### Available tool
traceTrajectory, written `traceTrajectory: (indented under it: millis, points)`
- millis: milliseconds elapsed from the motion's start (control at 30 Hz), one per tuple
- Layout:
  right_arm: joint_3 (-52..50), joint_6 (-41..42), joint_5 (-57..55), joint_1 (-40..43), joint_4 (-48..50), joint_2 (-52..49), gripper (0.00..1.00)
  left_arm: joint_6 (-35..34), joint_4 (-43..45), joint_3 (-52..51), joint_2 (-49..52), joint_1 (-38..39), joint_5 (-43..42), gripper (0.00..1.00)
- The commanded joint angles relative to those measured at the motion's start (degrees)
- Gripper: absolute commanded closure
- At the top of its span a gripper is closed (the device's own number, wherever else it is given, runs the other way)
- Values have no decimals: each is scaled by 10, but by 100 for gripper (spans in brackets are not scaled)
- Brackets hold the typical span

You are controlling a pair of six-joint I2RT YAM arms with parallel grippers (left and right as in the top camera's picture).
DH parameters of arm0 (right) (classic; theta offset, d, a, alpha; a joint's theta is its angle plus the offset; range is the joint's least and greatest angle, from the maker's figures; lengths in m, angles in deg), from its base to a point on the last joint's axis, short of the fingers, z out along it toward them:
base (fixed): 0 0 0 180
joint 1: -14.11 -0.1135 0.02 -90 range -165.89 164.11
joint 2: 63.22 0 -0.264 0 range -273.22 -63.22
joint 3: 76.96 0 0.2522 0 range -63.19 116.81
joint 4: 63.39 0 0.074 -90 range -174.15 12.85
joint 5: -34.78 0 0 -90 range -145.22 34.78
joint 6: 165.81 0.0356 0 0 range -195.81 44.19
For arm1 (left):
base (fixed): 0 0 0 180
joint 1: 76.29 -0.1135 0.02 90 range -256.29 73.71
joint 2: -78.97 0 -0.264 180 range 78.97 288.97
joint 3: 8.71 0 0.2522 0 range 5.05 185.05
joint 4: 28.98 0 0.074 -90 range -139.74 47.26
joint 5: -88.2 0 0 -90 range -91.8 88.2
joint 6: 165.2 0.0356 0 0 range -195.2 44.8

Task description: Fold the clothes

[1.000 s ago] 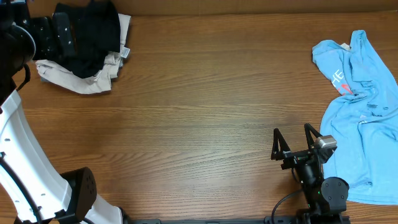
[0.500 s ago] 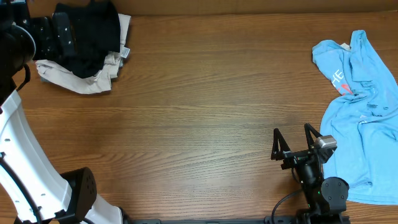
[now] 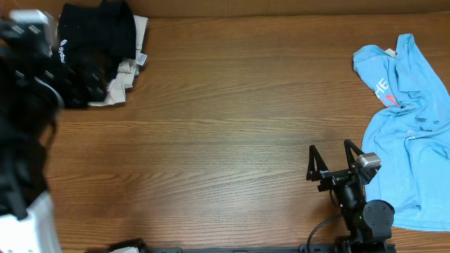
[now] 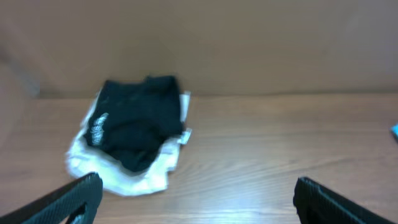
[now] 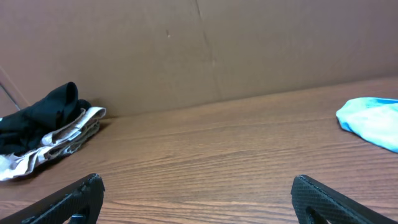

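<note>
A black garment (image 3: 98, 31) lies on top of a beige one (image 3: 123, 77) in a pile at the far left of the table; the pile also shows in the left wrist view (image 4: 137, 121) and far off in the right wrist view (image 5: 43, 115). A crumpled light blue T-shirt (image 3: 411, 126) lies at the right edge, and its edge shows in the right wrist view (image 5: 373, 121). My left gripper (image 3: 81, 81) is a dark blur over the pile's near side; its fingers (image 4: 199, 190) are wide open and empty. My right gripper (image 3: 329, 151) is open and empty, just left of the blue shirt (image 5: 199, 190).
A brown cardboard wall (image 5: 199, 50) runs along the table's far edge. The wooden table top (image 3: 225, 119) stretches between the pile and the blue shirt.
My left arm has swung away from the far left corner toward the front and is blurred with motion. The black garment now lies partly uncovered. The right arm has not moved.
</note>
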Motion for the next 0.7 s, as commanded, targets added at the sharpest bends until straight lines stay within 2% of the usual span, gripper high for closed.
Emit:
traceTrajectory:
  millis: [0, 300, 467, 567, 667]
  points:
    - [-6, 2, -5, -3, 2, 6, 0, -3, 100, -188, -96, 34, -39, 0]
    - [-6, 2, -5, -3, 2, 6, 0, -1, 430, -614, -349, 79, -41, 0]
    - [-6, 2, -5, -3, 2, 6, 0, -1, 574, -808, -476, 94, -38, 0]
    - [-6, 2, -5, -3, 2, 6, 0, -1, 629, -896, -539, 95, -38, 0]
    - [-6, 2, -5, -3, 2, 6, 0, -6, 648, -960, -595, 95, -26, 0]
